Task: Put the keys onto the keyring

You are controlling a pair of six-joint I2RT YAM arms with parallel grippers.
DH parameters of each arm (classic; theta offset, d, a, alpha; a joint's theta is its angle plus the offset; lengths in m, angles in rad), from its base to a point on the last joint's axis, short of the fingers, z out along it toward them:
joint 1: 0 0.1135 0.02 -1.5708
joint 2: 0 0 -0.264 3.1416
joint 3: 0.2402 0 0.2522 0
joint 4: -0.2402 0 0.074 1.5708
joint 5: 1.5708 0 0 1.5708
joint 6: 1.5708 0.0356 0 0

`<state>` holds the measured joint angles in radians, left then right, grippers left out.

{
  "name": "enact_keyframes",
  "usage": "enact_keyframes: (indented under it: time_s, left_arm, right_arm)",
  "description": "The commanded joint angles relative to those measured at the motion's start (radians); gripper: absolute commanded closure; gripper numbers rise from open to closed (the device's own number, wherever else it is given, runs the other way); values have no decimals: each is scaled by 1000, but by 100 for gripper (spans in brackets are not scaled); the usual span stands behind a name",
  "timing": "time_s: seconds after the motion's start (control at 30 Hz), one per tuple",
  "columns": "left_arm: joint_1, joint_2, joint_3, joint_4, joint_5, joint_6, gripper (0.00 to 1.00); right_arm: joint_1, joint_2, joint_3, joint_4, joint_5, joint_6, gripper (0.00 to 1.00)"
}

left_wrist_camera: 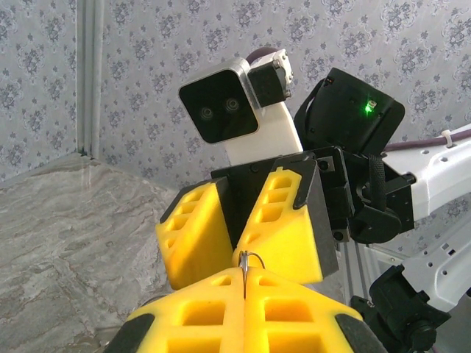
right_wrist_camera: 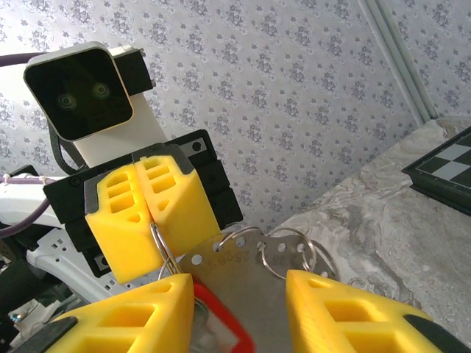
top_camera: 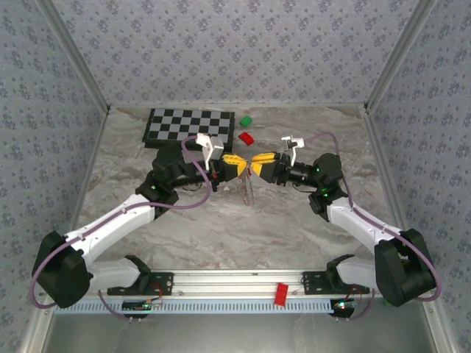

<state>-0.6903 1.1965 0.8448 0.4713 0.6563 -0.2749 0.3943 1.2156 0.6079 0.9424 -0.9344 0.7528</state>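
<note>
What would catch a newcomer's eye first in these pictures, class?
Two yellow-fingered hands face each other tip to tip above the middle of the table. The left hand is shut on the thin wire keyring, and the right hand is just opposite. Behind them, at the back left, lies a black-and-white checkerboard.

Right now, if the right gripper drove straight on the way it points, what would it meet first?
Most likely the keyring, its wire loops just ahead of the right gripper. Right behind them the left gripper faces it head-on, shut on that wire. Depth here is hard to judge.
</note>
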Motion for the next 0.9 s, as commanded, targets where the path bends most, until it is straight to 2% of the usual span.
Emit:
enact_keyframes:
  time_s: [0.0, 0.3, 0.6, 0.87]
  left_arm:
    - [-8, -20, 20, 34, 1, 9, 100]
    - [-10, -21, 24, 22, -4, 15, 100]
    - [-11, -19, 27, 13, -7, 20, 100]
    - [-12, -18, 31, 12, -7, 22, 100]
  right_arm:
    - [-15, -16, -11, 91, -4, 39, 63]
    - [-35, -33, -32, 144, 25, 72, 63]
    - [-14, -28, -16, 167, -45, 84, 63]
    - [9, -9, 3, 122, -73, 50, 71]
